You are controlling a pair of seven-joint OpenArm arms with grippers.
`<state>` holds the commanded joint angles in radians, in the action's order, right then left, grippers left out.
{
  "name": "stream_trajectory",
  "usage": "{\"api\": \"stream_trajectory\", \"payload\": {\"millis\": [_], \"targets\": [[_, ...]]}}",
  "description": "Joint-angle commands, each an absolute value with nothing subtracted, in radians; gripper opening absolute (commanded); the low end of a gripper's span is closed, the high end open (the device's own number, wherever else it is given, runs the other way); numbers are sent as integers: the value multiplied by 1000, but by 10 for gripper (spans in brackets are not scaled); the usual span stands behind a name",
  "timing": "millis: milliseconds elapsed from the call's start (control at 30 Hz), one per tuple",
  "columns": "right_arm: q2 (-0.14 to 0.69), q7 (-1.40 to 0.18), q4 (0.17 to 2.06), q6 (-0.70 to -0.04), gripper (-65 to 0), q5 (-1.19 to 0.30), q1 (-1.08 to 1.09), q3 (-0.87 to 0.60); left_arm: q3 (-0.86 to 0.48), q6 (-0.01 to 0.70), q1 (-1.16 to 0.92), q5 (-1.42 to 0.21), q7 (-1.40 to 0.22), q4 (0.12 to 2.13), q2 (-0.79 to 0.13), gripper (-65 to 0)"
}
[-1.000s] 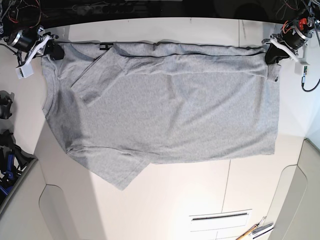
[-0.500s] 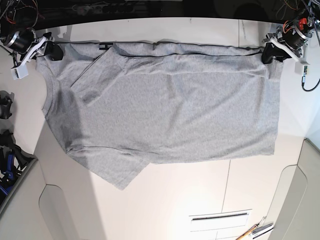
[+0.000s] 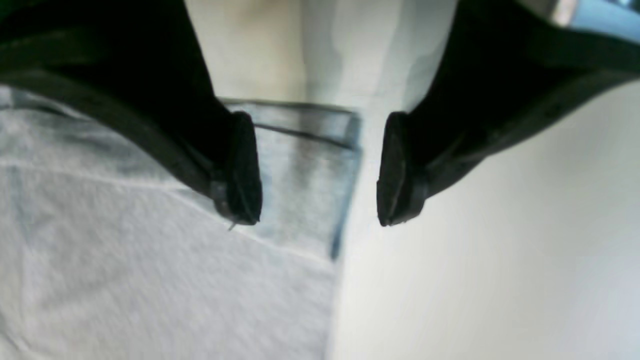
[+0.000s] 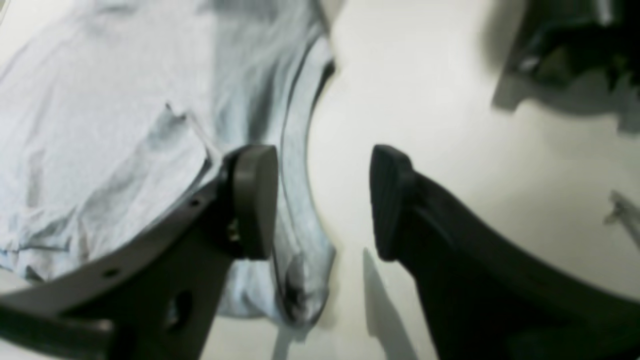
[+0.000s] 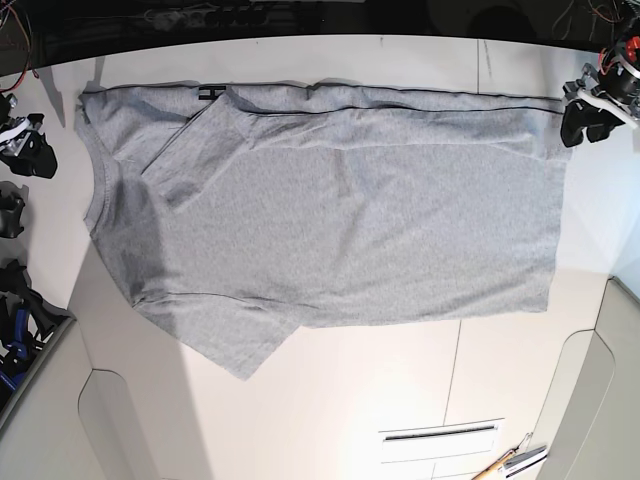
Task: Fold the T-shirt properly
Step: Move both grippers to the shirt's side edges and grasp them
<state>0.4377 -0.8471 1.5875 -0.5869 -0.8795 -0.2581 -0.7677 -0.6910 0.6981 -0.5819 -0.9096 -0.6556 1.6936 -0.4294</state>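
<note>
While the right tool hangs spread and empty off the neck edge, the grey T-shirt lies flat across the white worktop; beside its hem corner, the left tool gapes empty too.

One T-shirt is counted, laid flat on one table. Two short sleeves are seen on it: one folded inward near the top edge, one sticking out at the bottom left. Two grippers are counted: left gripper at the right edge of the base view, right gripper at its left edge, two fingers on each. One slotted panel is set in the table, with a few tools beside it, count unclear.
</note>
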Motion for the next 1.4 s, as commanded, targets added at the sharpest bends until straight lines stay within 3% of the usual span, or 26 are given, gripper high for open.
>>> {"api": "stream_trajectory", "payload": {"millis": [367,600,733,900,1067,1400], "targets": [[438,-762,1561,-571,-355,-776,-107,-763,-760,698,-538,-939,-625,1693,-430,-254],[438,-751,1377,-572,-355,-762,45,-741,-758,661,-397,-870,-637,1693,-436,-254],[437,-688,1220,-572,-355,-722,151,-661,-722,652,-342,-860,-636,1691,-452,-254],[437,-582,1073,-572,-355,-642,283,-500,-596,586,-245,-729,-624,1655,-493,-254],[426,-568,961,-572,-354,-585,389,-413,-515,587,-88,-712,-624,1462,-505,-254],[412,-538,752,-572,-354,-492,476,-397,-289,587,246,-608,-492,957,-551,-254]]}}
